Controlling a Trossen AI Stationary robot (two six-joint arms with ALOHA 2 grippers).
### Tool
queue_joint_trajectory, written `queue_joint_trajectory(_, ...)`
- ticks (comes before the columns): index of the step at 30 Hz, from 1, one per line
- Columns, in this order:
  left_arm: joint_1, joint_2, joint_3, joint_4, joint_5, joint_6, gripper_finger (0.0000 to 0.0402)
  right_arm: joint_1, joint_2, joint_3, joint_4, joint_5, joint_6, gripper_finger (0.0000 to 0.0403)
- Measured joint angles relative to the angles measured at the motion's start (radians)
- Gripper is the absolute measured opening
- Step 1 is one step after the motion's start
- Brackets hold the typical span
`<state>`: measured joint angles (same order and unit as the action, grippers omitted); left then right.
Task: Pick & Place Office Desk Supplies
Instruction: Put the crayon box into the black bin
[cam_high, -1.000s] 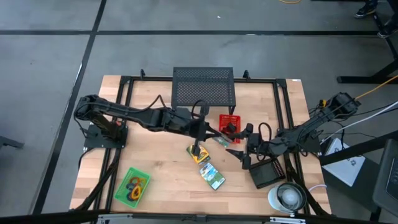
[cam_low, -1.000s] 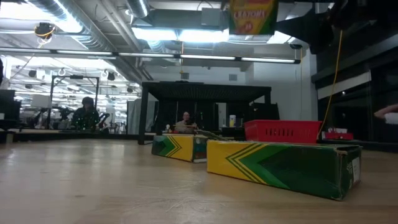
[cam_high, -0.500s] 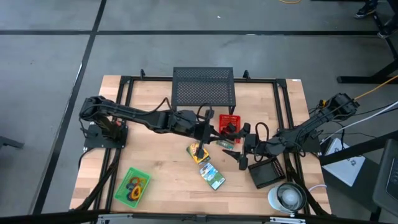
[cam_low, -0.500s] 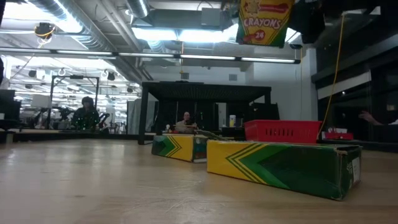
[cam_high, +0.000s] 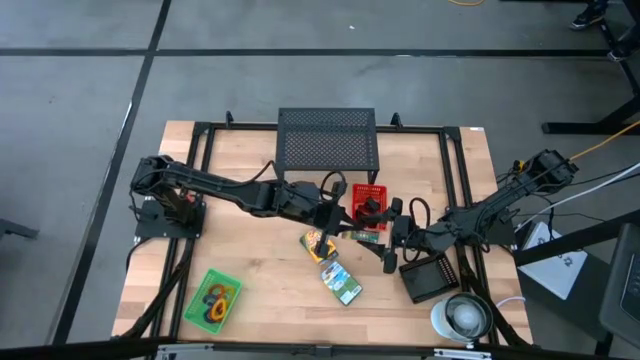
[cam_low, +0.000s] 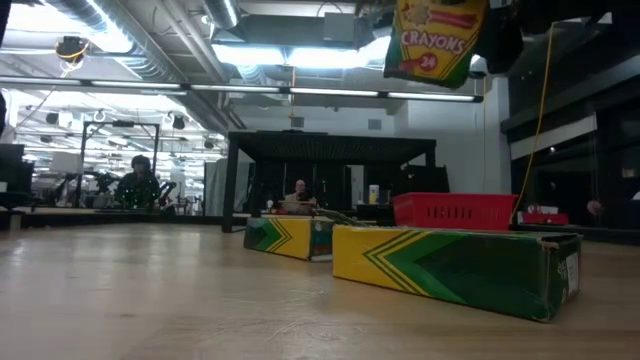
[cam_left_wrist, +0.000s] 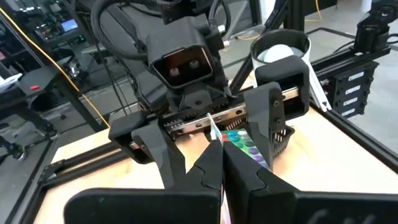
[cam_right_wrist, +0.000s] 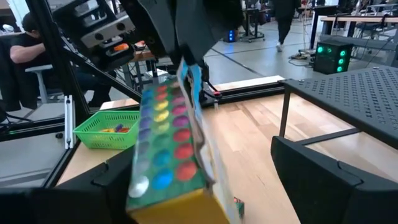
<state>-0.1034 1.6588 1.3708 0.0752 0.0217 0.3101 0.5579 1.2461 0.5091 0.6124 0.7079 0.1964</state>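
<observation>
Surface: light wooden table (cam_high: 250, 265) inside a black metal frame, on a grey floor; low view shows a large hall with ceiling lamps behind it.
Left gripper: left gripper (cam_high: 335, 212) is near the table centre, fingers pressed together and pinching the top edge of a green and yellow crayon box (cam_low: 437, 42); in the left wrist view the thin edge of this box stands between the closed fingertips (cam_left_wrist: 211, 165).
Held box: hanging in the air above the table, the word CRAYONS readable in the low view; in the right wrist view its face with rows of coloured dots (cam_right_wrist: 168, 140) fills the middle.
Right gripper: right gripper (cam_high: 388, 238) is at about 3 o'clock from the left one, just beside it, fingers spread wide and facing the held box, holding nothing.
Boxes on table: two more green and yellow crayon boxes, one (cam_high: 320, 245) at 6 o'clock from the left gripper, the other (cam_high: 342, 282) at 7 o'clock, lying flat.
Red basket: small red plastic basket (cam_high: 369, 200) at 2 o'clock from the left gripper.
Green basket: green plastic basket (cam_high: 212, 297) with coloured loops, at 7 o'clock, well apart.
Black stand: large black mesh stand (cam_high: 327, 140) at 12 o'clock.
</observation>
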Motion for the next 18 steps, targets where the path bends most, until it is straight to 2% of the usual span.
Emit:
queue_joint_trajectory(4, 0.008, 0.000, 0.000, -0.024, 0.000, 0.000, 0.0002, 0.000, 0.000, 0.000, 0.000, -0.014, -0.003, 0.0311)
queue_joint_trajectory(7, 0.008, 0.001, 0.000, -0.016, -0.003, 0.015, 0.0001, 0.000, 0.000, 0.000, 0.000, -0.016, -0.003, 0.0293)
queue_joint_trajectory(18, 0.008, -0.008, 0.000, -0.007, 0.019, 0.015, 0.0003, 0.000, 0.000, 0.000, 0.000, -0.023, -0.004, 0.0172)
